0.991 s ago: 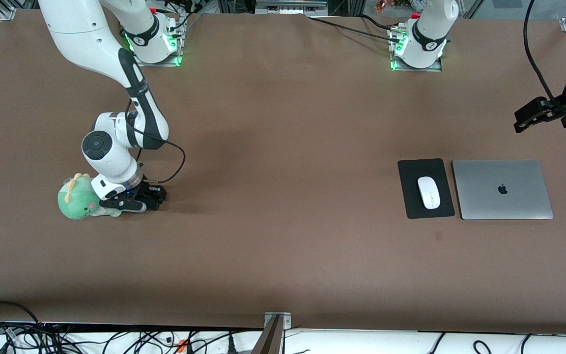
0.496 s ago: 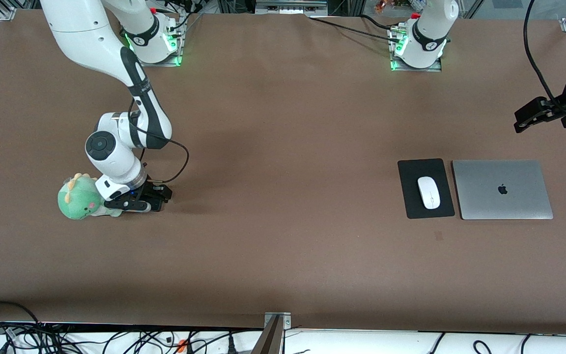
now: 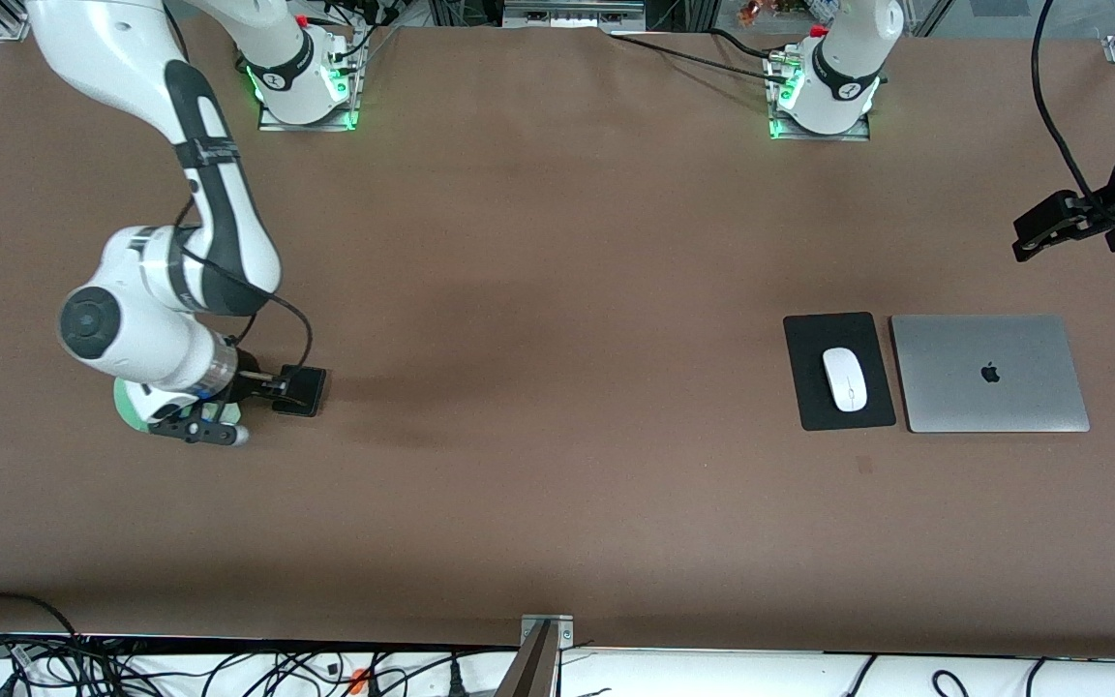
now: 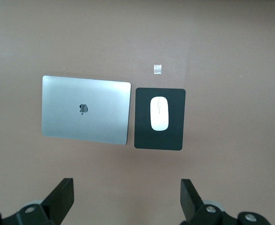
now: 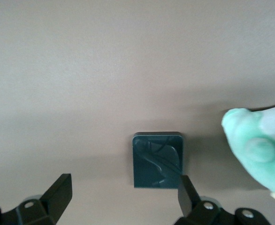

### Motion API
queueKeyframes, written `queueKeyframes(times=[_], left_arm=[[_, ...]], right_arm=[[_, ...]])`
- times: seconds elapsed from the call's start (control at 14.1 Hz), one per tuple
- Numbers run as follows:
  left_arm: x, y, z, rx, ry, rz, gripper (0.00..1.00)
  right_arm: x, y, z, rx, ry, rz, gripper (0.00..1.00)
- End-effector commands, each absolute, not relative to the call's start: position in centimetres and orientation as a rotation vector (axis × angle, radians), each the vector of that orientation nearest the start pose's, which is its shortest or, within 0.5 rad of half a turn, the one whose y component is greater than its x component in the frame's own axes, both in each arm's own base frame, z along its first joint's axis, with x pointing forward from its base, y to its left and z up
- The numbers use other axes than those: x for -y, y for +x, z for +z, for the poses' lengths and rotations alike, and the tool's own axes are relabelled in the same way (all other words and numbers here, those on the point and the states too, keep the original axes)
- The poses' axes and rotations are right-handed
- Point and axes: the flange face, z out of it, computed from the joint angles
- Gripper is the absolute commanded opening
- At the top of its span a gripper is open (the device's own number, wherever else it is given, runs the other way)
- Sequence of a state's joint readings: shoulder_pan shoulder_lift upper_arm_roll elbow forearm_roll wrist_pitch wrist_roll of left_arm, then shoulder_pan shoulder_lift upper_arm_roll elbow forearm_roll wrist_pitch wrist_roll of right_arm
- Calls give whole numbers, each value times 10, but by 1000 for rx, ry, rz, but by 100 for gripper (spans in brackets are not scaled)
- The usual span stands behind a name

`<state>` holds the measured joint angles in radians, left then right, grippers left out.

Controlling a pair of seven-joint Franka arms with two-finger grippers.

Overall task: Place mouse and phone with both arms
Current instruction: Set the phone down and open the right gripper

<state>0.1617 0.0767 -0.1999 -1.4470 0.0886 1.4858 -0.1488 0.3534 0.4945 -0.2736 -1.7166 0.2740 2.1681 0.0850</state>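
The black phone (image 3: 299,390) lies flat on the brown table at the right arm's end, and shows in the right wrist view (image 5: 157,159). My right gripper (image 3: 194,427) is open and empty, up above the table beside the phone; in its own view (image 5: 123,193) one fingertip overlaps the phone's corner. The white mouse (image 3: 845,378) rests on a black mat (image 3: 814,339) toward the left arm's end, and shows in the left wrist view (image 4: 159,113). My left gripper (image 3: 1041,227) waits open and empty, high over the table's edge at the left arm's end (image 4: 126,197).
A closed silver laptop (image 3: 990,373) lies beside the mat (image 4: 175,140), on the side toward the left arm's end (image 4: 86,116). A green plush toy (image 3: 129,405) sits next to the phone, mostly hidden under the right arm (image 5: 262,145).
My right gripper has risen and drawn away from the phone toward the right arm's end, leaving the phone on the table; the arm now covers most of the plush. The left arm has not moved.
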Motion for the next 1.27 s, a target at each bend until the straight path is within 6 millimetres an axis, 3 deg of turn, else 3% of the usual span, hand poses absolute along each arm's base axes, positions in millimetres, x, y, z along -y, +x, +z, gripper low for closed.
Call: queueKeyframes(times=[0.0,0.35,0.5,0.71,0.99,1.2], left_arm=[[7,562,636,158,-3096,55,100],[10,557,635,154,-3104,71,100],[12,551,628,153,-3099,88,100],[12,551,629,99,-3102,82,100],[14,550,632,36,-3104,66,100],[15,548,632,-15,-3105,23,100]], right_arm=[[-57,657,353,-94,-3003,-7,100],[-11,641,422,-25,-2997,-30,100],[9,636,458,2,-3057,-30,100],[17,632,509,25,-3105,76,100],[28,616,538,-3,-3102,122,100],[26,599,558,12,-3101,157,100]])
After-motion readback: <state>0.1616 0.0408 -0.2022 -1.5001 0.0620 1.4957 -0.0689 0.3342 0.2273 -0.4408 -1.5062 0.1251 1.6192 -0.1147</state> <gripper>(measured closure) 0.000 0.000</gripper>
